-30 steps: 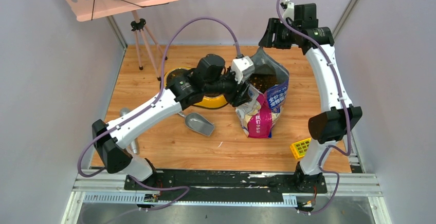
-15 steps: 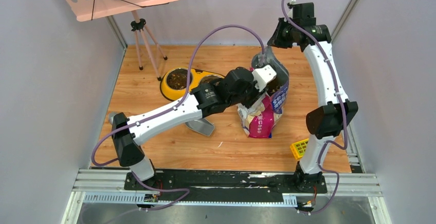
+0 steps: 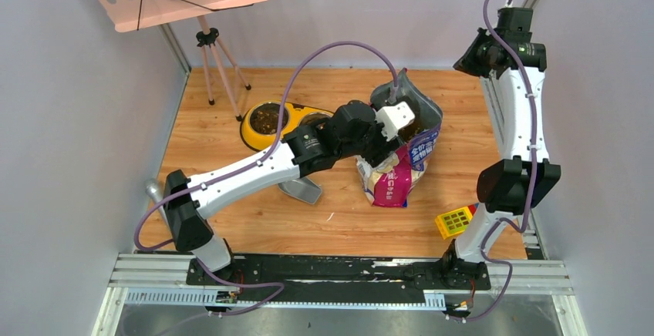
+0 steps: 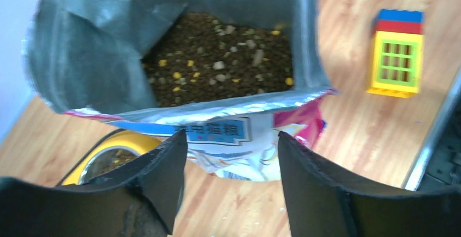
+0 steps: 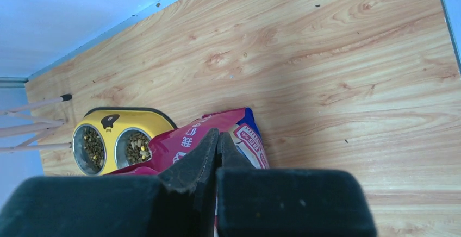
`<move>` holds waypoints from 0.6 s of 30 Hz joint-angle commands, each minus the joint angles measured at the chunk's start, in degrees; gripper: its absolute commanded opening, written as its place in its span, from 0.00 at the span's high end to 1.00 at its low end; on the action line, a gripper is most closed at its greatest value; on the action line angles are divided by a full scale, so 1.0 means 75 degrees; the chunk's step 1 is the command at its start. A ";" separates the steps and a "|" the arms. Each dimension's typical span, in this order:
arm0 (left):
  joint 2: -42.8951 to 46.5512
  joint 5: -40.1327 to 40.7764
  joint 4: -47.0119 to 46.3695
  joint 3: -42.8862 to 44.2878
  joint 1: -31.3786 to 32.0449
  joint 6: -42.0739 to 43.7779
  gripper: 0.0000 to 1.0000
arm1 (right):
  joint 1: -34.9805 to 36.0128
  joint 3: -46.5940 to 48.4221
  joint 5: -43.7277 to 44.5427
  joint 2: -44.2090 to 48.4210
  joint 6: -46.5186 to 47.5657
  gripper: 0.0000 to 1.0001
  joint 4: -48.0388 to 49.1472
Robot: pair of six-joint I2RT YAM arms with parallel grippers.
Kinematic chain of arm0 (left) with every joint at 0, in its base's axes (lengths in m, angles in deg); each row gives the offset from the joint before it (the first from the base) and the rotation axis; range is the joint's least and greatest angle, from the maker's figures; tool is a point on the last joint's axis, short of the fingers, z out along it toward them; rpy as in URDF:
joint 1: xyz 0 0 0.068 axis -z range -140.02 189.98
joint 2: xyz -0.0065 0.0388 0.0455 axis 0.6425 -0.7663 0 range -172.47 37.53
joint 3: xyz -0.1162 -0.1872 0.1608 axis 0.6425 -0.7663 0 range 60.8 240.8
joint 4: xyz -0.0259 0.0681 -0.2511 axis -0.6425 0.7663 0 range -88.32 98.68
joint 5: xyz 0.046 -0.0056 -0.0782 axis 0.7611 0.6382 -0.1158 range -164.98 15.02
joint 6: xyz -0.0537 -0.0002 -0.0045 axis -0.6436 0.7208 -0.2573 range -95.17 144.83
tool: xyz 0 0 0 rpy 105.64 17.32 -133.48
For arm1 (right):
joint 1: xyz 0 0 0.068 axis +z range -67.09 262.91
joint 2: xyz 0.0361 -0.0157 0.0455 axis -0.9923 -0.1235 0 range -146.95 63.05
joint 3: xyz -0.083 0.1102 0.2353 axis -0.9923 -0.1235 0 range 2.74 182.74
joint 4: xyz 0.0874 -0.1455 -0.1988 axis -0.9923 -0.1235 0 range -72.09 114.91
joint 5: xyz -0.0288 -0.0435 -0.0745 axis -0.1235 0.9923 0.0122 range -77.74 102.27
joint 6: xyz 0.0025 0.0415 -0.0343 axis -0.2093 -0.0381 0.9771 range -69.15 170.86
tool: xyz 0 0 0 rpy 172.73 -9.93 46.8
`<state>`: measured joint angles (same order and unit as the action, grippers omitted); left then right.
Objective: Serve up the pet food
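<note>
Wood-grain desk (image 3: 347,224) carrying every item, with two white arms bolted at its near edge. The left arm reaches across to the bag (image 3: 397,174), which stands open-mouthed right of centre. The left claw (image 4: 231,136) is spread, hovering just above the bag's printed front rim. The right arm stands tall toward the far right corner, and the right claw (image 5: 218,136) is pressed together, well apart from the bag. A yellow double-bowl feeder (image 3: 251,134) lies near the bag on its left. A grey metal scoop (image 3: 305,191) rests in front of the feeder, partly under the left arm. A small yellow toy block (image 3: 453,220) sits near the right arm's base. Pet food (image 4: 217,57): brown pellets with yellow and pale bits, lying inside the open bag. Some also fills both feeder bowls.
</note>
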<state>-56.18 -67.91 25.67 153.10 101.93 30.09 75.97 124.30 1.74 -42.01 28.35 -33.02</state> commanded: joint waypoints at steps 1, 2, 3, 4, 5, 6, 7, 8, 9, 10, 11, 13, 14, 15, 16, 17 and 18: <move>0.0521 -0.1304 -0.0476 -0.0112 0.0026 0.0401 0.24 | 0.0093 -0.0078 -0.0288 0.0402 -0.0091 1.00 0.0183; 0.0514 -0.1303 -0.0431 -0.0080 0.0025 0.0272 0.20 | 0.0093 -0.0082 -0.0386 0.0396 -0.0007 1.00 0.0199; 0.0485 -0.1304 -0.0259 0.0032 0.0037 0.0201 0.19 | 0.0084 -0.0088 -0.0509 0.0389 0.0077 1.00 0.0217; 0.0467 -0.1156 -0.0170 0.0104 0.0048 0.0005 0.19 | 0.0063 -0.0102 -0.0671 0.0394 0.0152 1.00 0.0229; 0.0423 -0.1090 -0.0021 0.0251 0.0080 -0.0078 0.19 | 0.0043 -0.0141 -0.0793 0.0411 0.0186 1.00 0.0254; 0.0406 -0.0997 0.0031 0.0318 0.0099 -0.0185 0.19 | 0.0020 -0.0191 -0.0878 0.0441 0.0188 1.00 0.0265; 0.0379 -0.0982 0.0079 0.0425 0.0131 -0.0232 0.19 | 0.0003 -0.0249 -0.0914 0.0477 0.0198 1.00 0.0270; 0.0367 -0.0988 0.0092 0.0476 0.0137 -0.0270 0.19 | -0.0010 -0.0307 -0.0925 0.0518 0.0205 1.00 0.0289; 0.0322 -0.1053 0.0123 0.0587 0.0176 -0.0263 0.19 | -0.0021 -0.0361 -0.0934 0.0550 0.0210 0.98 0.0292; 0.0291 -0.1234 0.0150 0.0639 0.0217 -0.0208 0.19 | -0.0040 -0.0409 -0.0946 0.0579 0.0226 0.97 0.0294; 0.0210 -0.1299 0.0240 0.0774 0.0319 -0.0144 0.19 | -0.0066 -0.0431 -0.0980 0.0588 0.0250 0.95 0.0290; 0.0084 -0.1195 0.0397 0.1010 0.0516 -0.0004 0.18 | -0.0130 -0.0394 -0.1097 0.0592 0.0338 0.89 0.0297; 0.0061 -0.1108 0.0451 0.1079 0.0575 0.0059 0.18 | -0.0173 -0.0313 -0.1377 0.0580 0.0467 0.84 0.0304; 0.0061 -0.1072 0.0515 0.1148 0.0649 0.0122 0.18 | -0.0245 -0.0166 -0.1736 0.0549 0.0640 0.78 0.0316; 0.0085 -0.0993 0.0527 0.1151 0.0687 0.0144 0.19 | -0.0331 0.0008 -0.2146 0.0508 0.0851 0.72 0.0334; 0.0161 -0.0697 0.0584 0.1149 0.0690 0.0140 0.20 | -0.0437 0.0197 -0.2541 0.0472 0.0978 0.66 0.0335; 0.0205 -0.0545 0.0620 0.1148 0.0692 0.0124 0.20 | -0.0540 0.0445 -0.2957 0.0437 0.1064 0.59 0.0356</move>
<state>-55.64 -75.26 29.12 159.39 106.08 30.13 74.35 121.67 -9.45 -40.80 31.96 -32.72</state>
